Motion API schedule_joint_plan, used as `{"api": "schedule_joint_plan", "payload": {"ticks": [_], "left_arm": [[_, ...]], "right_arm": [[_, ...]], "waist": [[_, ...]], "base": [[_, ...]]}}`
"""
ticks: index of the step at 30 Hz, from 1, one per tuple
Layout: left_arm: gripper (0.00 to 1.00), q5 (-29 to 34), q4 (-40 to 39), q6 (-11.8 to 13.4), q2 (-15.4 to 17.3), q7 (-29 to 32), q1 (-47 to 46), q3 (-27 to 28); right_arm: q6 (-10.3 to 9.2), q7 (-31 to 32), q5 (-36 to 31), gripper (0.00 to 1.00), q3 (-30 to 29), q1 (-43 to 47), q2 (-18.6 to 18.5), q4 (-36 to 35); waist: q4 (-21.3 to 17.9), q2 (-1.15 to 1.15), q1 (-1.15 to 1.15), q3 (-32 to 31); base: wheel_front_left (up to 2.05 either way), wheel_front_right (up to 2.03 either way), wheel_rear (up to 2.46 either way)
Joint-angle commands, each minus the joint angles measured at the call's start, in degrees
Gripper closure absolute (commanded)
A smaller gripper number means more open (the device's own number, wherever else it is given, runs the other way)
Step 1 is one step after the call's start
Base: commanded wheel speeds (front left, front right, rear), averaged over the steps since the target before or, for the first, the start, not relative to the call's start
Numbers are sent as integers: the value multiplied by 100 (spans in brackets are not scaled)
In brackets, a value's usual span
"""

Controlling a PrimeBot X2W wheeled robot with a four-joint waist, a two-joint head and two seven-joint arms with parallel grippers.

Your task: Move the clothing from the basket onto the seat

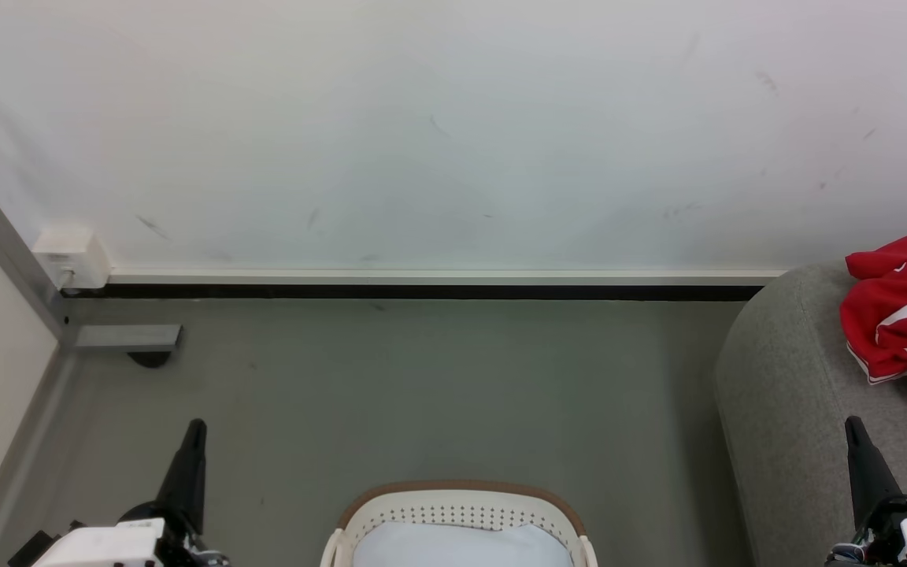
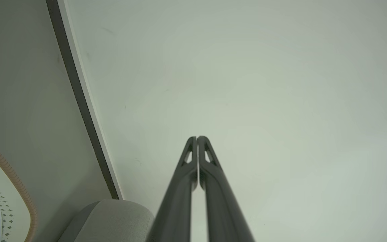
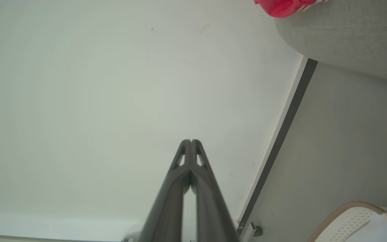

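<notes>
1. Since the jersey (image 1: pixel 906 315) lies crumpled on the seat (image 1: pixel 784 409), at about 3 o'clock in the head view, the moving step looks finished to me.
2. The basket (image 1: pixel 461 490) stands on the floor at 6 o'clock, well apart from the jersey. Inside it I see a pale cloth (image 1: pixel 461 545), which is not the task's thing.
3. The left gripper (image 1: pixel 195 429) at 7 o'clock and the right gripper (image 1: pixel 852 425) at 5 o'clock are both clenched and hold nothing.
4. In my judgement the next move calls for no new grasp; the arms need only to rest clear of the seat.
</notes>
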Motion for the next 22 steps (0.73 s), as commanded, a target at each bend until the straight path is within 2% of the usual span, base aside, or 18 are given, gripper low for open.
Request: {"api": "schedule_joint_plan", "payload": {"ticks": [1,22], "left_arm": [[100,-72,-14,-26,44,29,-35,8],[100,-72,-14,-26,44,28,-35,8]], "right_arm": [[-10,9,-30,100,-24,-72,11,4],[-10,15,-37,100,-32,-73,18,5]], "waist": [[0,0,0,0],[0,0,0,0]], "base": [[0,0,0],[0,0,0]]}}
